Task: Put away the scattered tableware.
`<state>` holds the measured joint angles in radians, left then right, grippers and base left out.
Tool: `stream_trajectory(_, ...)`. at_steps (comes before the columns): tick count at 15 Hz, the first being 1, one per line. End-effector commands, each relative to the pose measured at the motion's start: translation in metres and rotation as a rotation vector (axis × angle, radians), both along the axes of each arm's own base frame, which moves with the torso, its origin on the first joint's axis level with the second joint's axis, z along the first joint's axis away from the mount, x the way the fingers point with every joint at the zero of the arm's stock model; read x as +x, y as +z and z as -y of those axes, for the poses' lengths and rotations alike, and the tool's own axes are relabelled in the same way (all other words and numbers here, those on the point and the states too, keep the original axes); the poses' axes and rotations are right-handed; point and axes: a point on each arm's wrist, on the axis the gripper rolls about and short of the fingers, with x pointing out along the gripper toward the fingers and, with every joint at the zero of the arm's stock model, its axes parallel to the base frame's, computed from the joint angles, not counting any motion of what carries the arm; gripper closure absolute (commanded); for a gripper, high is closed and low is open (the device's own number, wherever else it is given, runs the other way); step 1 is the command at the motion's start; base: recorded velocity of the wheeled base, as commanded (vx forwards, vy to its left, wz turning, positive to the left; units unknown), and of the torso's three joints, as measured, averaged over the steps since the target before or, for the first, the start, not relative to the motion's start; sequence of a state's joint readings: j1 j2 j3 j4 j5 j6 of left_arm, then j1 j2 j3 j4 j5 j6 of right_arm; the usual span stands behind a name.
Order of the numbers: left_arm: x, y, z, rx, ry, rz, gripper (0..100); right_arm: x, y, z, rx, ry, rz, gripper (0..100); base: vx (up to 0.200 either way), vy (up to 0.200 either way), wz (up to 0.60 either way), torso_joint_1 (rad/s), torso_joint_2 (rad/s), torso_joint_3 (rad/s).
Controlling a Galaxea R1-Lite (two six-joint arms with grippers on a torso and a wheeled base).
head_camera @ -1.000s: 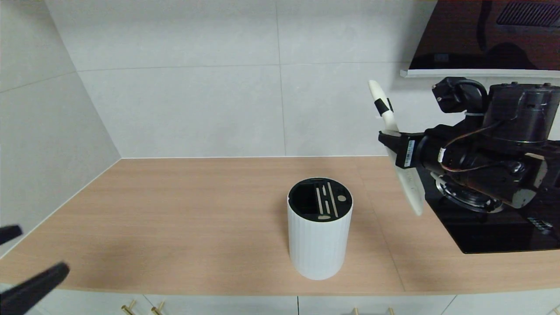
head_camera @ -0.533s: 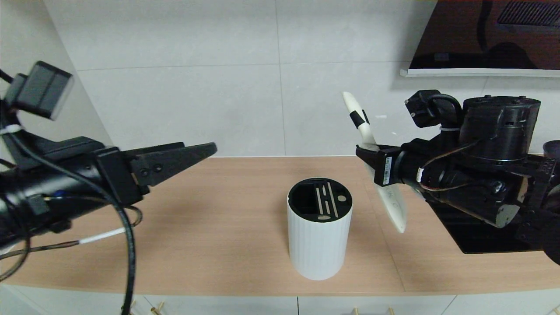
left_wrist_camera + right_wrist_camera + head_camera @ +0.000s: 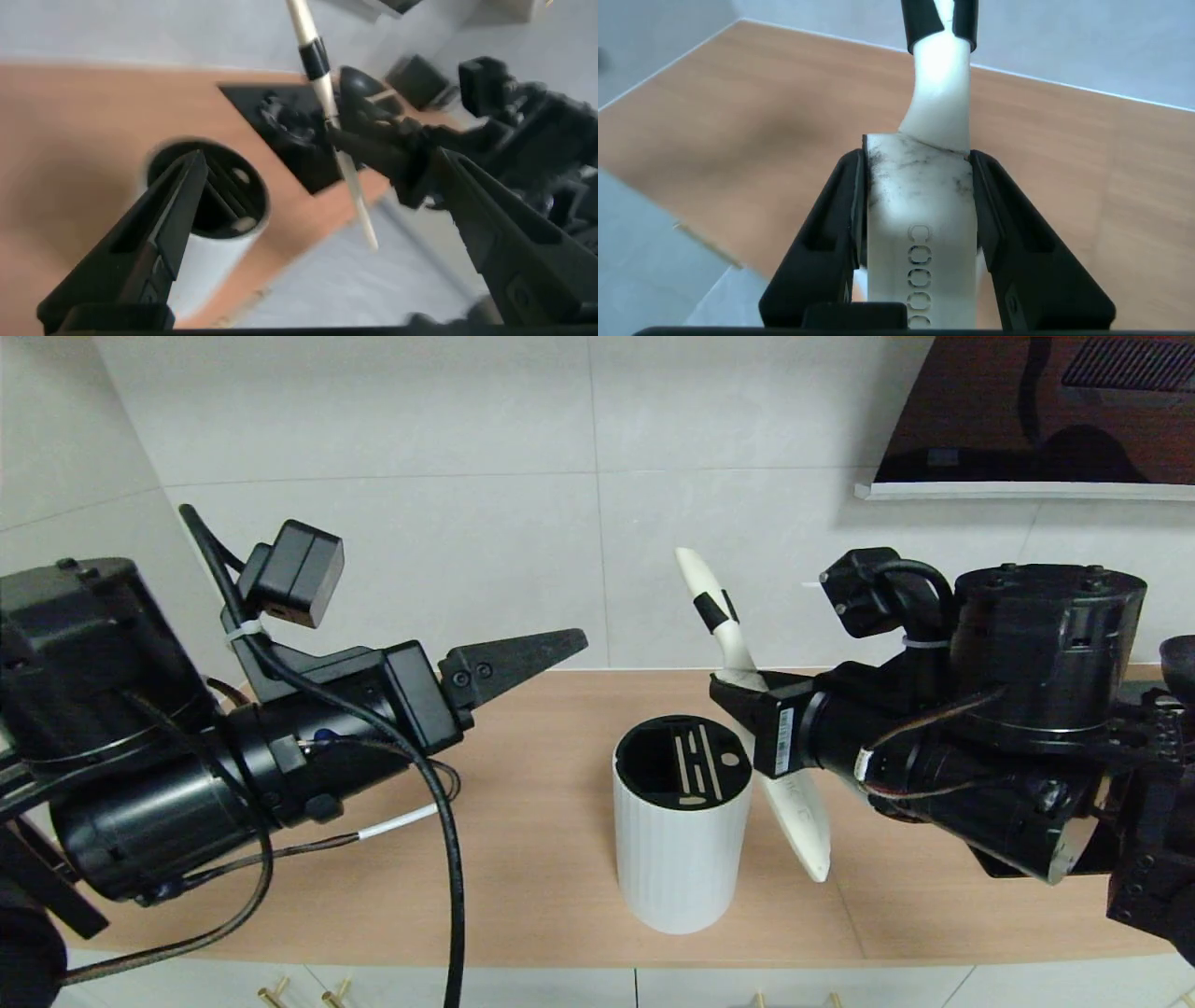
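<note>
- In the head view, the left gripper [image 3: 551, 649] hangs in the left half of the frame, above the wooden countertop [image 3: 523, 859]. It points toward the centre and shows side-on, so its gap cannot be judged from here.
- The right gripper [image 3: 747, 700] sits right of centre, clamped across a white utensil [image 3: 794, 803].
- The utensil is tilted. Its handle, with a black band, rises toward the upper middle of the frame against the tiled wall. Its flat, blade-like end slants down to the lower right, just beside the holder.
- The white cylindrical holder [image 3: 681, 840] stands upright at lower centre on the countertop. Its black slotted top faces up, and the utensil's flat end is outside it, next to its right wall.
- A dark range hood [image 3: 1036, 411] fills the upper right corner.
- In the left wrist view, the left gripper's two fingers [image 3: 140, 252] are spread wide with nothing between them. The holder [image 3: 215, 233] lies beyond one finger. The utensil [image 3: 350, 187] and the right gripper [image 3: 374, 140] are farther off, over a black cooktop [image 3: 280, 121].
- In the right wrist view, the right gripper's fingers [image 3: 827, 243] press both sides of the utensil's flat part [image 3: 920, 224]. The countertop [image 3: 766, 131] lies below.
</note>
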<state>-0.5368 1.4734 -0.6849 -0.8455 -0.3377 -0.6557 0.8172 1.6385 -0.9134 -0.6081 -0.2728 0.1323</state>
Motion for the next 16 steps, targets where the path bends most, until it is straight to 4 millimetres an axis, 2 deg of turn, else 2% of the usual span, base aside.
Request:
stream_trajectory(1, 0.008, -0.009, 0.015, -0.024, -0.033, -0.03, 0, -0.01, -0.001, -0.01, 0.015, 0.045, -0.014, 100, 0.0, 0.0, 0.0, 0.0, 0.0, 0.0)
stream_trajectory(6, 0.018, -0.03, 0.04, -0.028, -0.031, -0.031, 0, -0.022, -0.008, -0.022, 0.002, 0.1, -0.031, 100, 0.0, 0.0, 0.0, 0.0, 0.0, 0.0)
stream_trajectory(12, 0.022, -0.033, 0.049, -0.043, -0.021, -0.015, 0, -0.027, -0.021, -0.039, -0.008, 0.145, -0.052, 100, 0.0, 0.0, 0.0, 0.0, 0.0, 0.0)
stream_trajectory(16, 0.026, -0.037, 0.058, -0.038, 0.024, -0.023, 0, -0.03, -0.024, -0.042, 0.001, 0.159, -0.046, 100, 0.0, 0.0, 0.0, 0.0, 0.0, 0.0)
